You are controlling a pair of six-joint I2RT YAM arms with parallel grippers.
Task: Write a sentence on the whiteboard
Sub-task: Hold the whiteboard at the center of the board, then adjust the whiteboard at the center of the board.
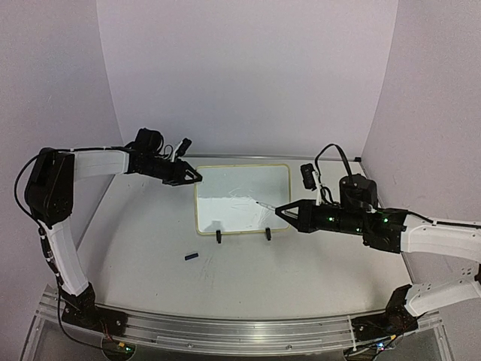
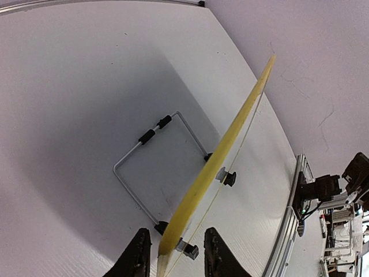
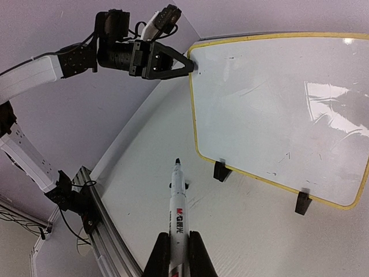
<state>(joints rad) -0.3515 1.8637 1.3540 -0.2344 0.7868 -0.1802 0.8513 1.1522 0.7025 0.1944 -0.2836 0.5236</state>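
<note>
The whiteboard (image 1: 242, 197) stands tilted on two black clip feet (image 1: 219, 237). Its face (image 3: 277, 109) shows only glare and faint smudges; no blue sentence is visible. My left gripper (image 1: 197, 177) is at the board's top left corner. In the left wrist view (image 2: 176, 234) its jaws are apart on either side of the yellow rim (image 2: 230, 138), with a gap on the right side. My right gripper (image 1: 281, 211) is shut on a white uncapped marker (image 3: 177, 199). The marker's tip (image 1: 259, 203) is in front of the board, not touching it.
A small dark marker cap (image 1: 191, 257) lies on the table in front of the board's left foot. A wire stand (image 2: 138, 167) props the board from behind. White walls close in the table at the back and sides. A metal rail (image 1: 225, 327) runs along the near edge.
</note>
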